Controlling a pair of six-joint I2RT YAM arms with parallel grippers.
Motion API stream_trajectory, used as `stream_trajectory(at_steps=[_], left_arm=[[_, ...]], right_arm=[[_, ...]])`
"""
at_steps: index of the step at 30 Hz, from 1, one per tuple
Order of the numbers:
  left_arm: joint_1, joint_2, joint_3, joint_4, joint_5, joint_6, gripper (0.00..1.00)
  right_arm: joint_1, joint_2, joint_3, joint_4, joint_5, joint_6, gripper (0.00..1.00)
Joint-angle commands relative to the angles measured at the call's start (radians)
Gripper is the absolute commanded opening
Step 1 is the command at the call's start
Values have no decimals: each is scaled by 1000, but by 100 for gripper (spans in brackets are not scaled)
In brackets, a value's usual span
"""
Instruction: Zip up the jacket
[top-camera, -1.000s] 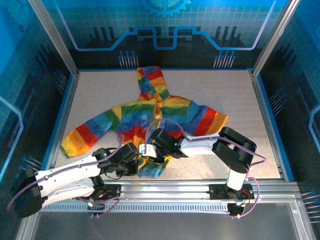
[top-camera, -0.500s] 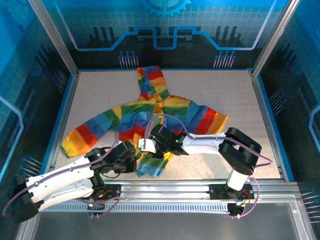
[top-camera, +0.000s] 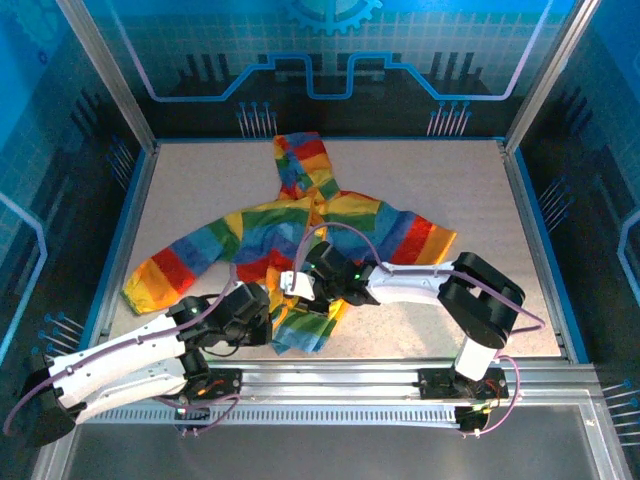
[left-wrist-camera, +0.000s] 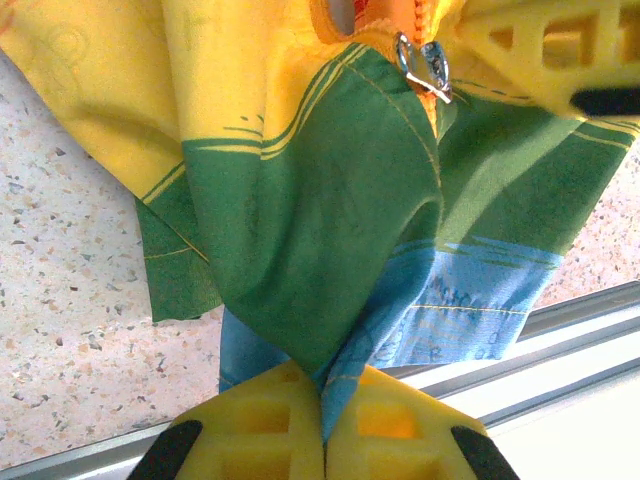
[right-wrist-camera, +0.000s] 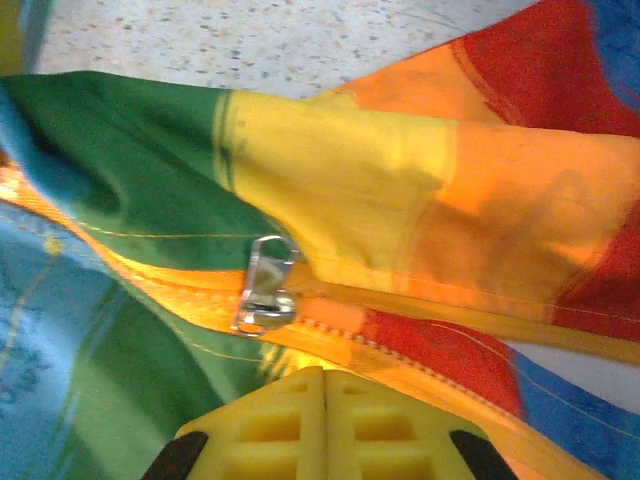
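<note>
The speckled worktop (top-camera: 200, 180) carries the jacket (top-camera: 290, 225), which lies open-side up near the middle, its hood (top-camera: 300, 160) pointing to the far side and its sleeves spread out left and right. The left sleeve (top-camera: 165, 270) reaches toward the near-left corner, while the right sleeve (top-camera: 420, 235) runs out to the right. The near hem is bunched up between the two arms at the near edge. The left gripper (top-camera: 265, 315) comes in from the near left, and in its wrist view (left-wrist-camera: 322, 400) its jaws are clenched on the blue and green fabric at the hem, which rises in a fold straight out from between the yellow pads. The right gripper (top-camera: 312, 297) reaches in from the right; in its own view (right-wrist-camera: 323, 385) its jaws are pressed together at the orange zipper edge and seem to pinch it. The small metal zipper pull (right-wrist-camera: 265, 285) sits just beside those tips, on the orange tape (left-wrist-camera: 425, 65).
</note>
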Motion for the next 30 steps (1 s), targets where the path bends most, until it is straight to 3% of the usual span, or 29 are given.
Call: stream_trajectory(at_steps=[1, 11, 14, 17, 22, 30], left_arm=[[6, -9, 2, -6, 1, 28, 0], [5, -15, 1, 0, -2, 50, 0], [6, -16, 3, -3, -5, 62, 0], [6, -16, 4, -4, -12, 63, 0], [6, -16, -1, 15, -16, 60, 0], [6, -13, -11, 53, -15, 68, 0]], right_arm=[[-5, 15, -8, 46, -102, -2, 14], [-76, -56, -75, 123, -269, 120, 34], [-124, -42, -31, 105, -315, 283, 37], [-162, -14, 41, 40, -255, 518, 36], [-147, -28, 102, -94, -149, 752, 35], [-76, 34, 327, -509, -42, 835, 37]])
